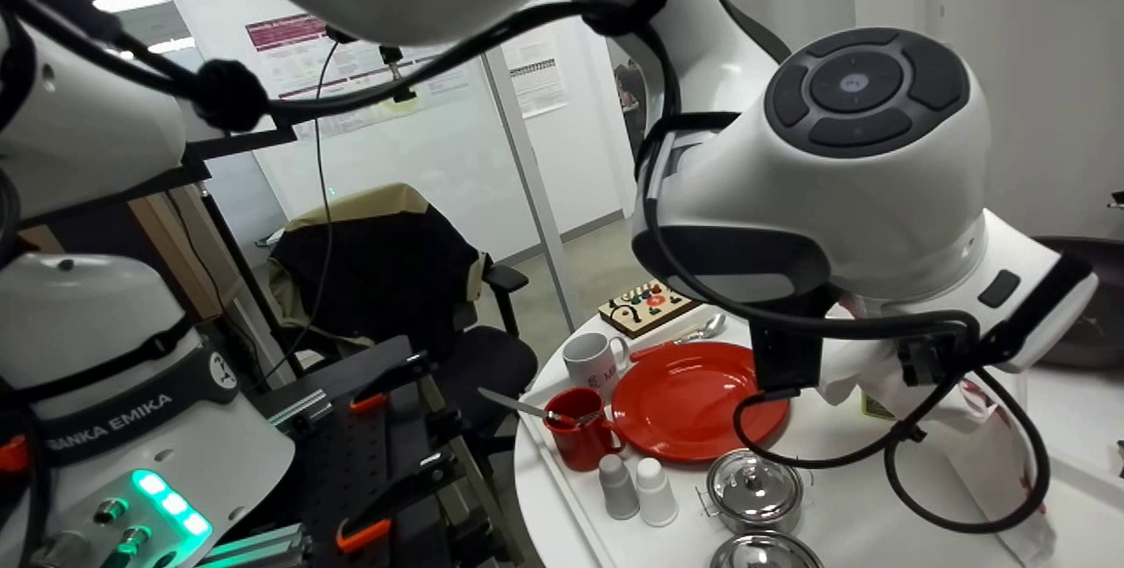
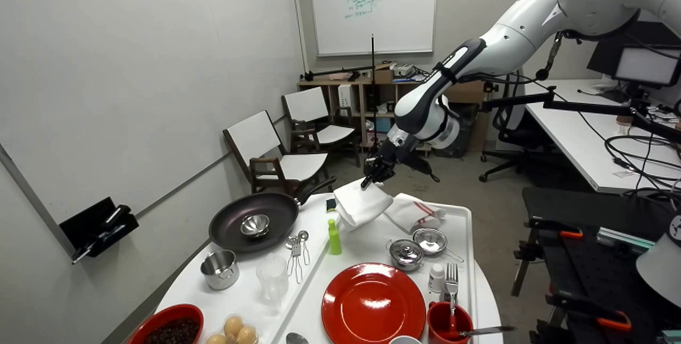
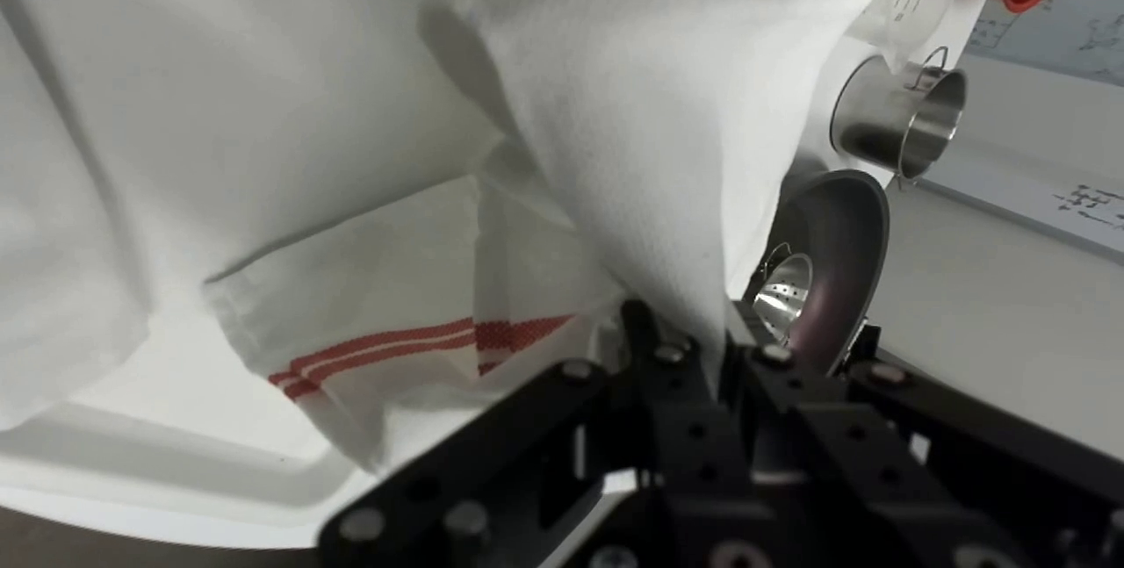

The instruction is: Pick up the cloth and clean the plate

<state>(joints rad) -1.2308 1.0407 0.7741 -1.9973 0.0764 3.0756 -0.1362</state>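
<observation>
Clamping the white cloth (image 2: 363,203), the pincer (image 3: 691,320) hangs near a frying pan (image 2: 229,223) holding a colander (image 2: 255,225).

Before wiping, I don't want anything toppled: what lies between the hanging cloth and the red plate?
In an exterior view, bare tray separates the hanging cloth from the red plate, a green bottle on one side, a lidded pot opposite.

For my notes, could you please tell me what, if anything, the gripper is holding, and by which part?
The gripper is holding the white cloth by its upper edge, where the fabric bunches narrow; the rest hangs loose below.
</observation>
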